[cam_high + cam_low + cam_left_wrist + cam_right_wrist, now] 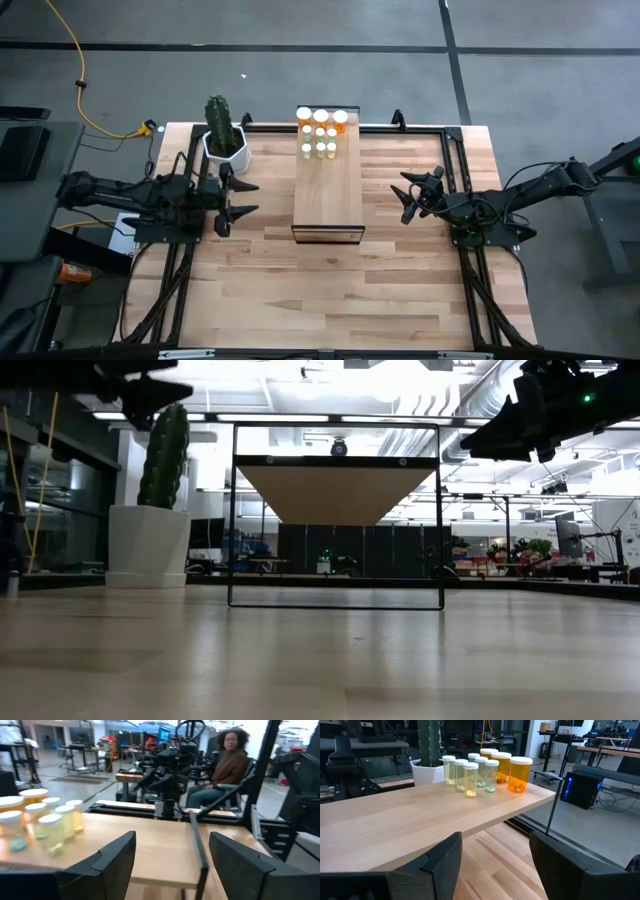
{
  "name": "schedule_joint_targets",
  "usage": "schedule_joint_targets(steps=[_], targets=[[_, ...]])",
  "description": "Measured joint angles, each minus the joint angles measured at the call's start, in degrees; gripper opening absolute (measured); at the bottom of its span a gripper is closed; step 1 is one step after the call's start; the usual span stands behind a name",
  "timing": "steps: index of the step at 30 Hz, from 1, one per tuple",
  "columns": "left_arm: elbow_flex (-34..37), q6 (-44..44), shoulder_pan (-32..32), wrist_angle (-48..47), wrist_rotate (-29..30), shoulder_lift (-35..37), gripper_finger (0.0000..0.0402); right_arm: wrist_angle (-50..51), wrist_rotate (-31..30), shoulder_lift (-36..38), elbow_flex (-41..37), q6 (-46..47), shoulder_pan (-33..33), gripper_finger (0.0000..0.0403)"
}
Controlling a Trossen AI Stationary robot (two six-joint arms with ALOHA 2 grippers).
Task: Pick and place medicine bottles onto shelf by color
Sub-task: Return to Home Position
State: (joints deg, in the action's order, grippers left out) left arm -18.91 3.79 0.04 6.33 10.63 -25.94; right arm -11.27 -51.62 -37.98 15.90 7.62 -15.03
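Looking at the high view, medicine bottles (322, 133) cluster at the shelf (328, 195) top end, upper centre, well apart from left gripper (250, 198) mid-left and right gripper (405, 196) mid-right, both spread wide, empty. Right wrist view: same bottles, well clear of that gaping gripper.

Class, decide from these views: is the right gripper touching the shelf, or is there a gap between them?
Apart. The high view shows the right gripper beside the shelf with a strip of bare tabletop between them.

No readable text, labels or numbers
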Motion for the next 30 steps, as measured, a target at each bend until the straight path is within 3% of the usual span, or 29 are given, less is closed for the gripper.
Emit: schedule_joint_targets(steps=[5, 9, 19, 26, 30], targets=[[5.5, 0.5, 1.6, 0.0, -1.2, 7.1, 0.0237, 0.2, 0.0, 0.0, 0.0, -0.1, 0.0, 0.0225], [10.2, 2.6, 1.7, 1.3, -2.9, 11.4, 0.0205, 0.2, 0.0, 0.0, 0.0, -0.1, 0.0, 0.0225], [17.9, 1.6, 2.0, 4.2, -1.1, 17.7, 0.0012, 0.2, -0.5, 0.3, 0.0, 3.6, 0.0, 0.0225], [18.3, 0.5, 3.0, 2.0, -3.9, 20.7, 0.0003, 4.8, 0.7, 6.4, 0.0, 4.5, -0.8, 0.0221], [18.3, -1.6, 3.0, 1.9, -5.7, 21.5, 0.0002, 16.7, 1.1, 16.3, 0.0, 10.1, -2.7, 0.0177]])
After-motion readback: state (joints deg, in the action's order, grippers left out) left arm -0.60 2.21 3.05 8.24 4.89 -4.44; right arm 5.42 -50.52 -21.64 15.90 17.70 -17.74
